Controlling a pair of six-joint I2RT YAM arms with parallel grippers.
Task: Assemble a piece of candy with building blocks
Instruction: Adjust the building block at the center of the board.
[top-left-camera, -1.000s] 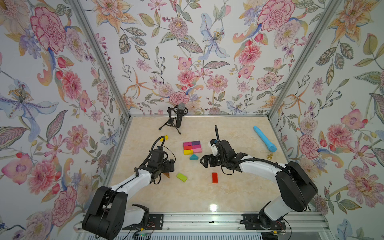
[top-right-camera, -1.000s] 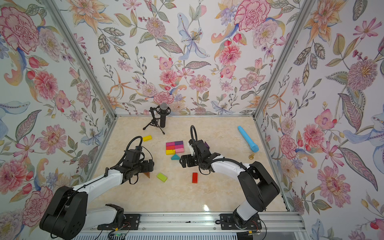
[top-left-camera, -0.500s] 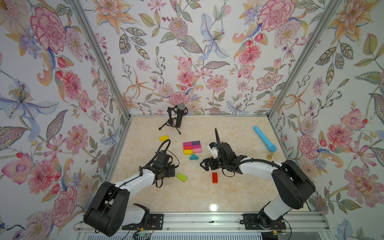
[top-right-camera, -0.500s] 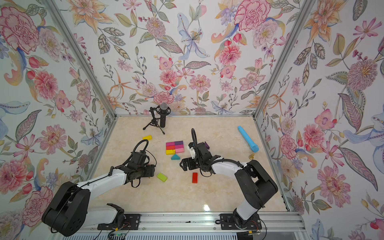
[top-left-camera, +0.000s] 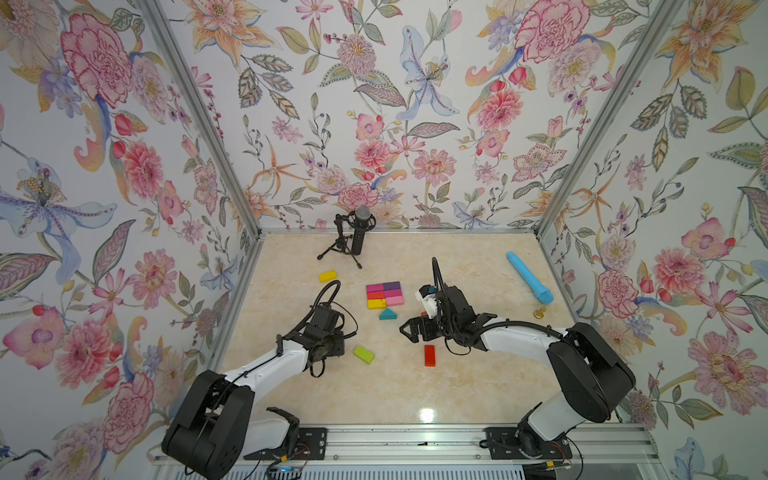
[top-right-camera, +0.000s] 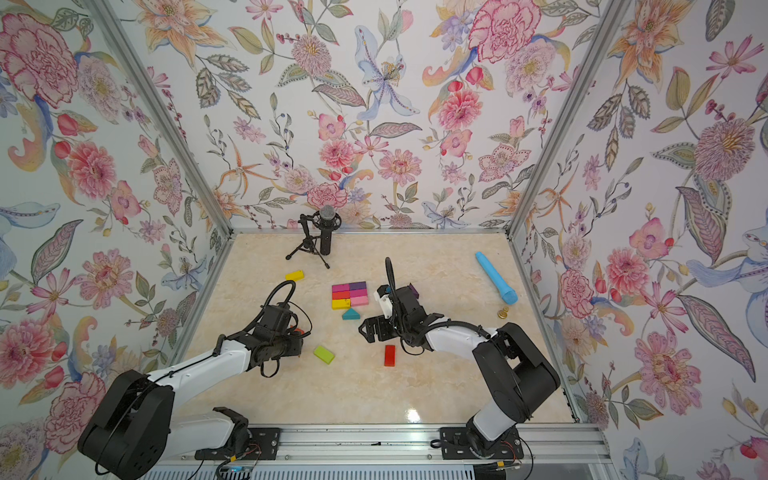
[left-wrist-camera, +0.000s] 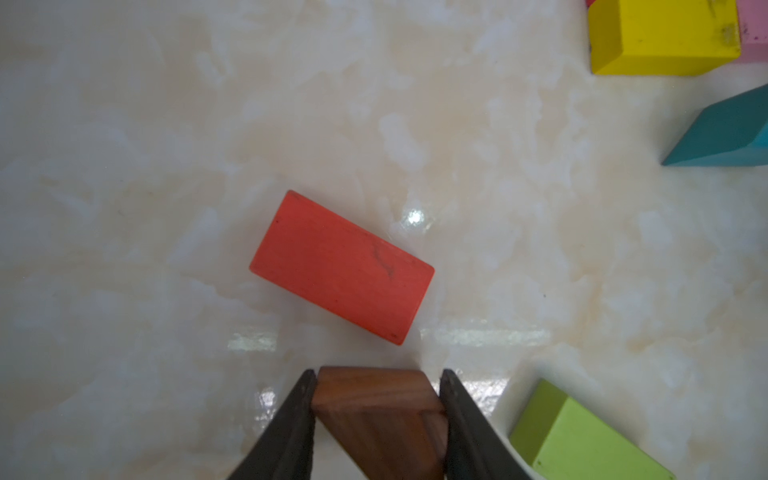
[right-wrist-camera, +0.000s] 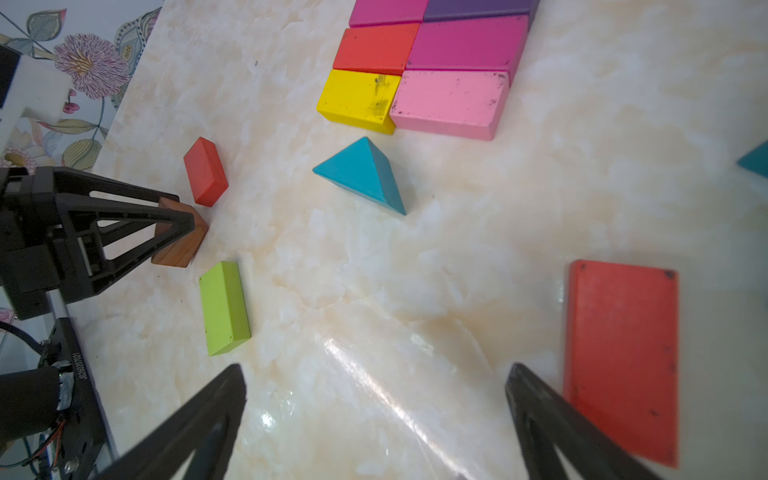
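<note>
My left gripper (left-wrist-camera: 378, 374) is shut on a brown triangle block (left-wrist-camera: 376, 399), low over the table; the arm hides it in both top views. A small red brick (left-wrist-camera: 340, 266) lies just beyond it and a green brick (top-left-camera: 363, 354) beside it. Several bricks in magenta, purple, red, yellow and pink form a flat rectangle (top-left-camera: 384, 295), with a teal triangle (top-left-camera: 387, 314) in front. My right gripper (right-wrist-camera: 376, 370) stands open over bare table, next to another red brick (top-left-camera: 429, 355). A yellow brick (top-left-camera: 327, 275) lies apart at the back left.
A black microphone on a tripod (top-left-camera: 355, 232) stands at the back. A long light-blue stick (top-left-camera: 530, 277) lies at the back right, with a small gold object (top-left-camera: 540, 312) near it. Flowered walls close in three sides.
My left gripper has moved slightly toward the front and shut on the brown triangle. The right gripper has stayed open and barely shifted.
</note>
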